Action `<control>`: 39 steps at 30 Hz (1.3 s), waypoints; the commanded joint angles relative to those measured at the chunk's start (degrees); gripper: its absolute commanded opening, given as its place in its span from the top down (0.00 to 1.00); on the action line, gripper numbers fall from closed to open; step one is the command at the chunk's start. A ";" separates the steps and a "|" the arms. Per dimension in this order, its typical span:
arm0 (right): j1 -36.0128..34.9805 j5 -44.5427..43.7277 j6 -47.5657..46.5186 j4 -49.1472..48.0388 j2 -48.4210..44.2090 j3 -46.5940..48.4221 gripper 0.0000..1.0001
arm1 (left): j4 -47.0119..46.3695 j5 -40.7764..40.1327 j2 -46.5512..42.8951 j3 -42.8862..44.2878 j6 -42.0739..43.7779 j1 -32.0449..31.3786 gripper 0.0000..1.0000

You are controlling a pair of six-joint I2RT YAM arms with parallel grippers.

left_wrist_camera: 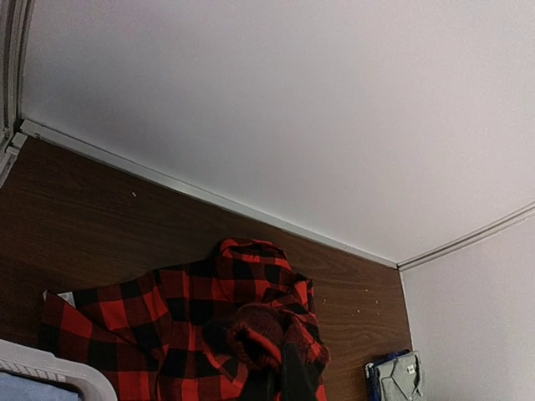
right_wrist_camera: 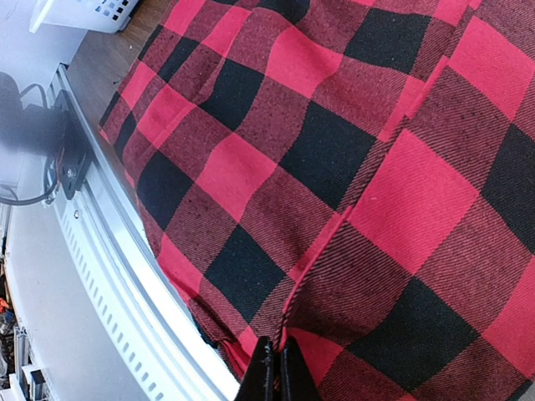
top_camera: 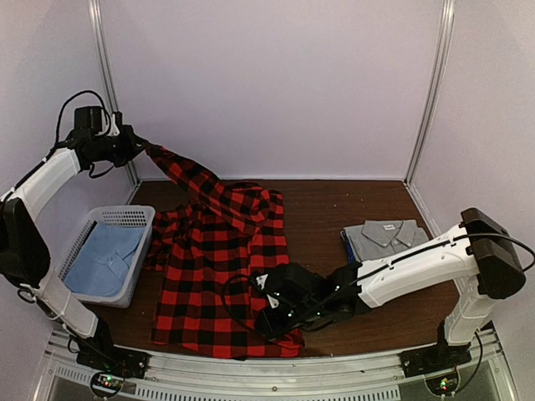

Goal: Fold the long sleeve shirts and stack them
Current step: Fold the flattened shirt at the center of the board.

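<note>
Presently left gripper (top_camera: 136, 149) pinches a sleeve of the flannel (top_camera: 217, 284) aloft; right gripper (right_wrist_camera: 276, 378) clamps its near hem on the table (top_camera: 334, 209); grey shirt (top_camera: 384, 238) lies folded apart; overpull may slip either grip, bunching cloth.

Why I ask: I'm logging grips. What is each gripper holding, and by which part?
Both hold the red-and-black flannel shirt. The left gripper pinches a lifted part, likely a sleeve; the right gripper pinches a cloth edge by its nearest hem.
</note>
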State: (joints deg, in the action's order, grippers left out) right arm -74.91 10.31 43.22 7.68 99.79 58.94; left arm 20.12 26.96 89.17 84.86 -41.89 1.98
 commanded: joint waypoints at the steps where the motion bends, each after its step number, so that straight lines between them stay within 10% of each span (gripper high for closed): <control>1: -0.17 1.82 -0.30 -2.03 1.20 0.25 1.00 | -1.28 -2.02 -4.53 -1.15 1.28 0.83 1.00; 15: -0.20 3.23 1.00 -4.51 3.43 -1.12 0.95 | -2.97 -0.54 -9.18 -12.74 0.85 0.81 1.00; 26: 2.31 0.26 1.41 -4.57 -3.40 -2.58 0.63 | -4.16 -0.03 -14.67 -19.46 -0.19 0.83 1.00; 39: 5.67 -0.70 5.57 -6.90 -7.90 -11.71 0.72 | -5.75 8.71 -18.97 -28.79 -3.17 -0.51 1.00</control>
State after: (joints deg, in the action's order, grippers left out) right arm -68.49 9.76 47.22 1.43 91.22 50.04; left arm 17.61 31.59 72.53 58.02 -43.77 2.22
